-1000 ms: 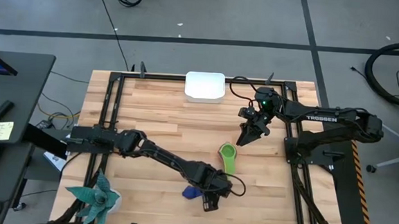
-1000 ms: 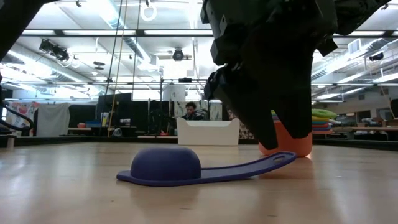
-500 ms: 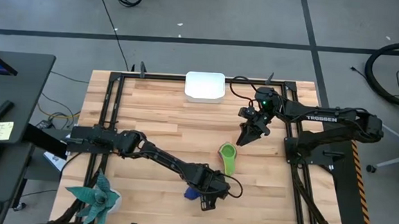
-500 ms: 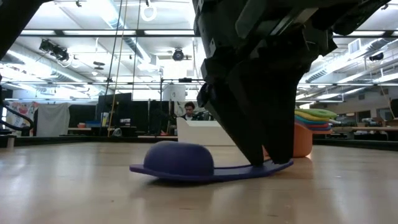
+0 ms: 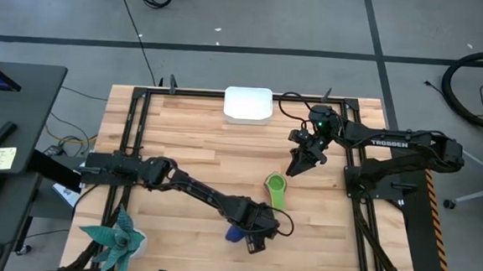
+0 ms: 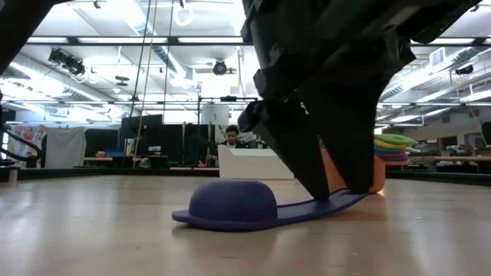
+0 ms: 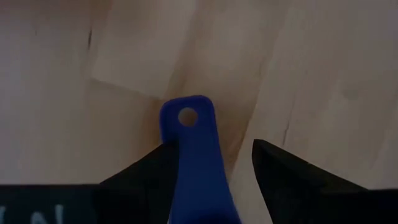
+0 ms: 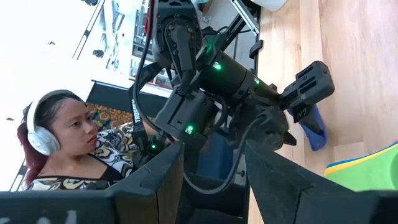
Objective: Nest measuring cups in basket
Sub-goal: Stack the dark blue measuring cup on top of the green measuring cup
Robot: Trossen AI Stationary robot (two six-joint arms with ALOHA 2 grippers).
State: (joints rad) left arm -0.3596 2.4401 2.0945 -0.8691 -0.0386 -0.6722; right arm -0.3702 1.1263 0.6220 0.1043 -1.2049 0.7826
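Note:
The dark blue measuring cup (image 5: 233, 233) lies upside down near the table's near edge, dome up (image 6: 234, 203), rim on the wood. My left gripper (image 5: 255, 236) is open and low over its handle, one finger on each side (image 7: 210, 146). A stack of nested cups with green on top (image 5: 276, 190) stands right of centre, with an orange cup at the bottom (image 6: 376, 176). My right gripper (image 5: 297, 166) hovers open just beyond the stack, holding nothing. The white basket (image 5: 248, 104) sits at the far edge. My left gripper comes at the dark blue cup's flat handle (image 7: 189, 143) from above, fingers pointing down and across it (image 6: 337, 195). One finger (image 7: 140, 177) lies against the handle's edge and the other stands apart. The handle's holed end sticks out past the fingers. The cup rests on the table.
A toy plant (image 5: 117, 239) stands at the near left corner. A person with headphones (image 8: 56, 137) sits beyond the table's near edge. Bare wood lies between the stack and the basket (image 6: 245, 162).
My left gripper has come down until its fingertips stand around the dark blue cup's handle. The cup's bowl has slid a little toward the table's right while the handle's end stayed about where it was. My right arm kept still.

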